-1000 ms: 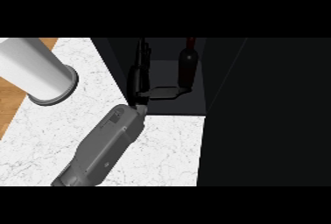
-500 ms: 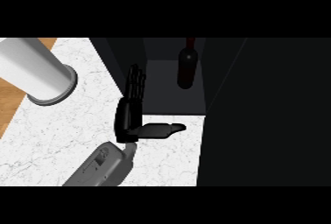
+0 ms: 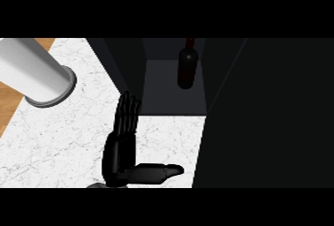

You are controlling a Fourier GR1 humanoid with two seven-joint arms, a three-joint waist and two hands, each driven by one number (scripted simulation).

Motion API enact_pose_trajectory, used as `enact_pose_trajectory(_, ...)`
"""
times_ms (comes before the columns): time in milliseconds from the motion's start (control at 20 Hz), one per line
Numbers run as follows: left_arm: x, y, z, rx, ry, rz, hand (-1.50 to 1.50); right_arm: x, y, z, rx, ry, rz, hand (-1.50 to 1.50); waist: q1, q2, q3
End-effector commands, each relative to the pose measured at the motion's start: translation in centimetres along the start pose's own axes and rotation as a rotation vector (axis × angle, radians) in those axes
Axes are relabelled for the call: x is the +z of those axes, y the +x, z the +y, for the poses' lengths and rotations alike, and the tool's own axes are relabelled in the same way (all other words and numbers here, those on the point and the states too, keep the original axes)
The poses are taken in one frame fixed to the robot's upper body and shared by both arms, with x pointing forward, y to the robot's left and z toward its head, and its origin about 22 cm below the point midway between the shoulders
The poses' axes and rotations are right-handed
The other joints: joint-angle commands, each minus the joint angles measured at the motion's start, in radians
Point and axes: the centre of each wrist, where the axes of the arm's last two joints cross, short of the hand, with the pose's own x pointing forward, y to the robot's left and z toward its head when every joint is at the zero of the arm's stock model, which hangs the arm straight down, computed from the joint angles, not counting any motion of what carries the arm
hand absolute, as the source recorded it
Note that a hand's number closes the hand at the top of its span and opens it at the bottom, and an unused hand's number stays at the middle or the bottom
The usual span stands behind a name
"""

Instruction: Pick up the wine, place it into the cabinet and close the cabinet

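The dark wine bottle point(image 3: 186, 66) stands upright inside the open black cabinet point(image 3: 173, 95), near its back. My left hand point(image 3: 120, 148) is above the white marble counter point(image 3: 58, 137) in front of the cabinet's left side. It is open, with straight fingers pointing toward the cabinet and the thumb stretched out to the right. It holds nothing and is well clear of the bottle. My right hand does not show in this view.
A large dark panel point(image 3: 267, 123), which looks like the cabinet's door, fills the right side. A grey cylinder point(image 3: 36, 73) stands on the counter at the upper left. A strip of wooden floor point(image 3: 9, 106) runs along the counter's left edge.
My left arm has pulled back from the cabinet toward the view's lower edge, so now only the hand shows. The wine bottle stays inside the cabinet.
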Motion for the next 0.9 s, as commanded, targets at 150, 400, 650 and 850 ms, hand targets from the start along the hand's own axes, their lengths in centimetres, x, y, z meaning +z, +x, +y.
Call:
enact_pose_trajectory(150, 3.4, 1.8, 2.7, -0.043, 0.021, -0.007, -1.50, 1.8, 2.9, 2.2, -0.051, 0.350, 0.026, 1.50, 0.011, -0.002, -0.001)
enact_pose_trajectory(400, 5.9, 3.5, 4.0, -0.015, 0.019, 0.002, -1.50, 2.2, 3.8, 3.0, -0.079, 0.440, -0.015, 1.50, 0.012, 0.001, -0.002)
enact_pose_trajectory(650, 5.6, 5.5, 7.8, -0.066, 0.032, -0.023, -1.50, 1.8, 4.0, 4.6, -0.069, 0.456, -0.054, 1.50, 0.013, -0.003, -0.004)
enact_pose_trajectory(850, 5.6, 7.2, 9.5, -0.059, 0.052, -0.035, -1.50, 0.9, 3.9, 5.0, -0.100, 0.461, -0.055, 1.50, 0.029, -0.001, -0.006)
